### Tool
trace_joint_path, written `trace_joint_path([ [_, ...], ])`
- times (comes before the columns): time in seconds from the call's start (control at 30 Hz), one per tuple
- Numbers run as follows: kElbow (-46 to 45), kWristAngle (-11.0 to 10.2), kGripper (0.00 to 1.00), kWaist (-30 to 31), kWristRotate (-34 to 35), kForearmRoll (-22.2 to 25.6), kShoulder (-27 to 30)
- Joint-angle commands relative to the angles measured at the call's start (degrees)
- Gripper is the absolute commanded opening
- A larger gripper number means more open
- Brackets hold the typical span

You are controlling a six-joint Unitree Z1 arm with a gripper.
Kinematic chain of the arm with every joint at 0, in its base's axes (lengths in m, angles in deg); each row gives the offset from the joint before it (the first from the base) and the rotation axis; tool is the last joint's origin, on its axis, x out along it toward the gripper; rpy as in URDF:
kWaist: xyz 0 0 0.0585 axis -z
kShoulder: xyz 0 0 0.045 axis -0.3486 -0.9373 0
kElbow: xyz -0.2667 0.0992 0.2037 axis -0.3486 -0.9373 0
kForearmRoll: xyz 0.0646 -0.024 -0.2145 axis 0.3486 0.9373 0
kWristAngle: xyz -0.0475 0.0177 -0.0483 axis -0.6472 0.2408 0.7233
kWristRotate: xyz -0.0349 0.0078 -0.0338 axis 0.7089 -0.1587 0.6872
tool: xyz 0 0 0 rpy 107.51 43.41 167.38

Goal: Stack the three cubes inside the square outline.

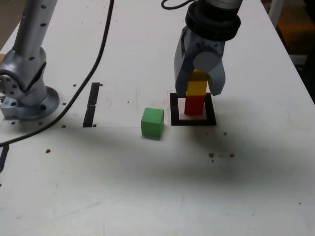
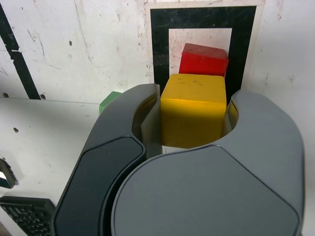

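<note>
Item one, hand: upper centre-right of the exterior view, pointing down, jaws nearly closed and clamped on the yellow cube, one jaw on each side face as the wrist view shows. Item two, yellow cube: held directly over the red cube, its underside at or close to the red top; actual contact cannot be told. In the wrist view the yellow cube hides most of the red cube, with a red edge showing beyond it, so the two may sit slightly out of line. Item three, red cube: resting inside the square outline, on its white middle, centre-right of the exterior view. Item four, green cube: alone on the surface, just outside the outline toward the exterior view's left, near frame centre. Item five, arm base: left edge of the exterior view, with a black cable trailing past short black tape strips. Step in hand, as judged: placing the second cube on the first. Next move calls for settling yellow squarely on red, parting the jaws without nudging the pair, lifting clear, then fetching green.
</note>
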Motion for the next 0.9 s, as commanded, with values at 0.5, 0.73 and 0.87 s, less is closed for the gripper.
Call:
trace_joint_path([
  [0.5,-1.3,2.3,0.21,-0.7,-1.4,-0.4,-0.3],
  [0.73,-1.4,2.4,0.22,-0.8,-1.7,-0.9,-0.8],
  [0.87,-1.4,2.3,0.22,-1.1,-2.3,-1.3,-1.2],
])
